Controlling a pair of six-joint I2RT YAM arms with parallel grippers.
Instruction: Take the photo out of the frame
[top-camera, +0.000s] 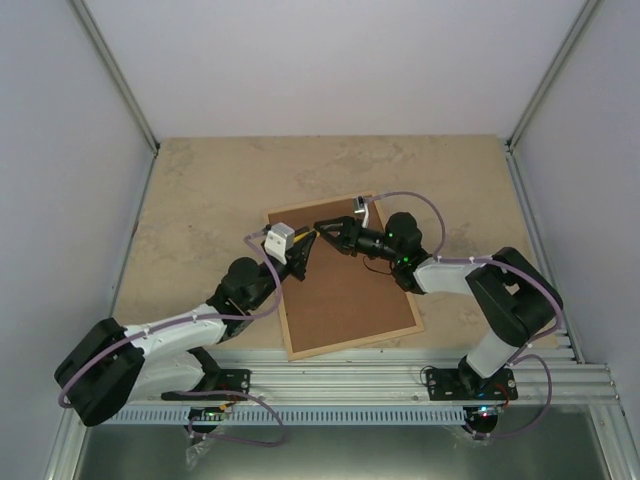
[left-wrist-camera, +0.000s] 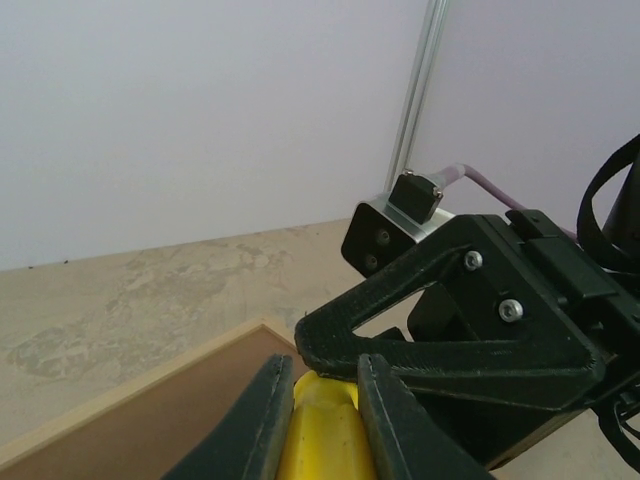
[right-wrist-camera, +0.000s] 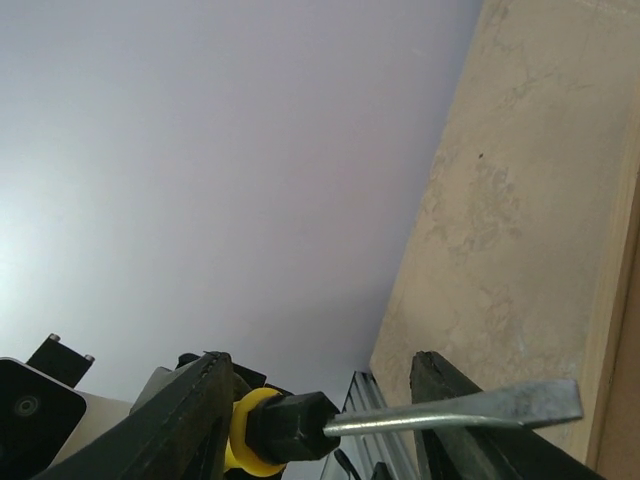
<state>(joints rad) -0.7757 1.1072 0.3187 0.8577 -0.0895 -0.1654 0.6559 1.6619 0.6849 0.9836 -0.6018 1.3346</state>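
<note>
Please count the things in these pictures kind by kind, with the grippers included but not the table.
Grippers: 2 (left gripper, right gripper)
Picture frame: 1
Brown backing board: 1
Flat-blade screwdriver: 1
Total: 5

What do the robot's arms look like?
The left arm and right arm are black with white sections and chunky round joints. A thin purple cable loops along each. The left pincer and right pincer are black with two fingers each.

White-and-black arms, lilac cables
</note>
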